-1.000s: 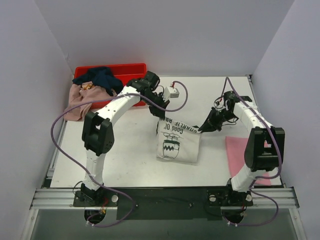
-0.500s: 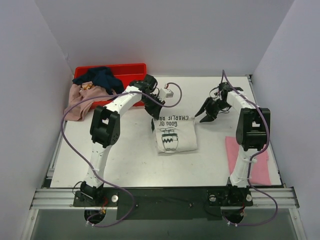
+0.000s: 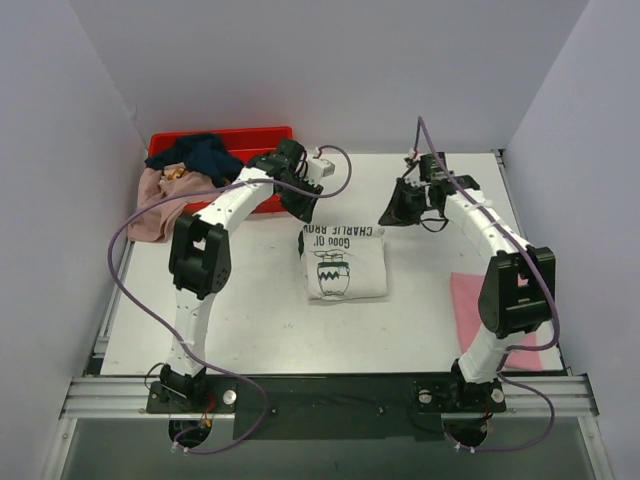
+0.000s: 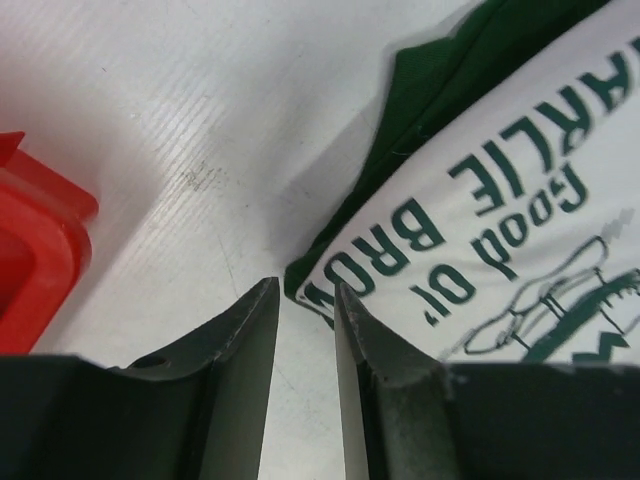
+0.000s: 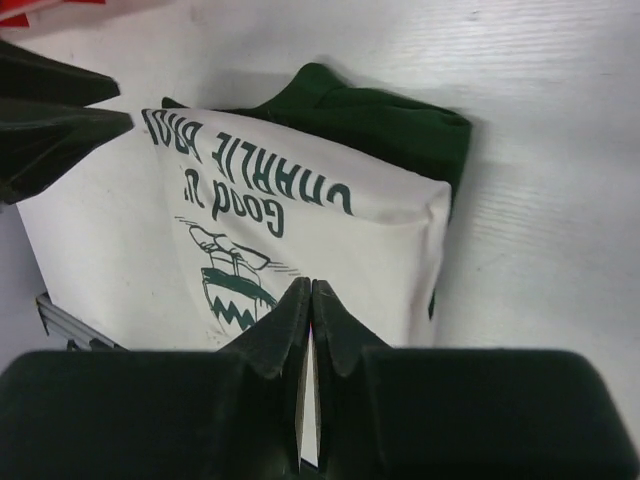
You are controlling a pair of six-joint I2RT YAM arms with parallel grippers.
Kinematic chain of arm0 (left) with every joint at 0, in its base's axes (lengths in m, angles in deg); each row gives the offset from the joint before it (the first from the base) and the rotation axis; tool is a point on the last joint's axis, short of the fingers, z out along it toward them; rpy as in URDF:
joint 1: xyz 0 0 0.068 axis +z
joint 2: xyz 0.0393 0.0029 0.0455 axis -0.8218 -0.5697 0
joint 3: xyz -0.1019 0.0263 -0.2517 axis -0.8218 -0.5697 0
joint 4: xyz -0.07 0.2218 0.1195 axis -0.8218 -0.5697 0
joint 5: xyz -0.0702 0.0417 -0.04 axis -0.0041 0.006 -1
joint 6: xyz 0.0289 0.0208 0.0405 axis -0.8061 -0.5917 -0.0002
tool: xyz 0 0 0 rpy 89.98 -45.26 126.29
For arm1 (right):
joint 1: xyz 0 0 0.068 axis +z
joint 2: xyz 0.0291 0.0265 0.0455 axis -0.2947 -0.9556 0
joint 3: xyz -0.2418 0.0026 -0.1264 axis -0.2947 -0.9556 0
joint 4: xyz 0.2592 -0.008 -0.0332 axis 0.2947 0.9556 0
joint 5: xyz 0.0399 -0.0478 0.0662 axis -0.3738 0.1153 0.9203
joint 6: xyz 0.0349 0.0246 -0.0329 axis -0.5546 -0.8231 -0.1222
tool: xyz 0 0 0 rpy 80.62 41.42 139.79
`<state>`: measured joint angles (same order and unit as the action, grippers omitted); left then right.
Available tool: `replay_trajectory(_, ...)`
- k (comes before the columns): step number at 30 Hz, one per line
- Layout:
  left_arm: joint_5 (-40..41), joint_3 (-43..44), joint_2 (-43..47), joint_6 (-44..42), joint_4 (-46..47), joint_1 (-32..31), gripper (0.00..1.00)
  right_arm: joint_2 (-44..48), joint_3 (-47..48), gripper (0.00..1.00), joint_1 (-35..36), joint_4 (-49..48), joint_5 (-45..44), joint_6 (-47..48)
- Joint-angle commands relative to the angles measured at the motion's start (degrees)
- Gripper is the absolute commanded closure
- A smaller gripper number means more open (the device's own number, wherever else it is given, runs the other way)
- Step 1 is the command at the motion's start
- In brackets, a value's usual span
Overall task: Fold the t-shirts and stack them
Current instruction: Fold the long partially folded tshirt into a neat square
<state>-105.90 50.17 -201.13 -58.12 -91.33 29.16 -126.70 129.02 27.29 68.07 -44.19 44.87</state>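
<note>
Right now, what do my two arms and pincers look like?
The left arm and right arm have white links, black joint housings and loose purple cables. The left pincer and right pincer have black, tapered wedge fingers.

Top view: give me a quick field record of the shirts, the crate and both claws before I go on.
Folded shirt: white cloth t-shirt with dark green back and dark green cartoon print, folded, print up, middle of the white table
Pink shirt: bright pink t-shirt, flat at the table's right edge
Crate: red plastic crate, far left corner
In crate: navy t-shirt; dusty pink t-shirt draped over its left side
Left claw: open, empty, at the folded shirt's far left corner
Right claw: shut, empty, near its far right corner
</note>
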Motion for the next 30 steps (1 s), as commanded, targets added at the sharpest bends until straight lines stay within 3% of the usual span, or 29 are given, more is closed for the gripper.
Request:
replay_trajectory(1,-2.5,-3.3,10.7,0.9,3.5,-1.6,0.65,-8.7,0.2,1.00,1.5,-2.9,5.9,1.1)
replay_trajectory(4,-6.0,-10.0,13.6,2.0,5.8,-3.9,0.71,-15.4,5.9,1.00,1.9,-3.0,6.9,0.6)
replay_trajectory(8,-6.0,-13.4,10.9,4.8,9.5,-4.2,0.72,-22.3,13.4,1.00,1.1,-3.0,6.6,-2.2)
replay_trajectory(15,3.1,-7.1,0.5,4.5,11.2,-1.1,0.71,-27.3,13.6,1.00,0.7,-3.7,3.5,-7.9)
replay_trajectory(24,8.0,-3.0,-0.6,2.3,13.1,-1.4,0.66,-25.7,16.3,0.99,-1.4,-2.9,0.8,-9.0)
replay_trajectory(25,8.2,-2.8,0.5,1.4,13.0,-1.5,0.65,-23.8,16.3,0.95,-1.5,-2.6,0.6,-7.9)
replay_trajectory(27,7.2,-2.8,2.7,0.2,12.5,-1.8,0.62,-19.6,14.4,0.71,-2.2,-1.8,0.2,-5.9)
replay_trajectory(30,2.9,-5.1,9.1,-1.9,11.4,-2.6,0.57,-12.3,8.3,0.56,-2.9,-1.3,0.4,-3.2)
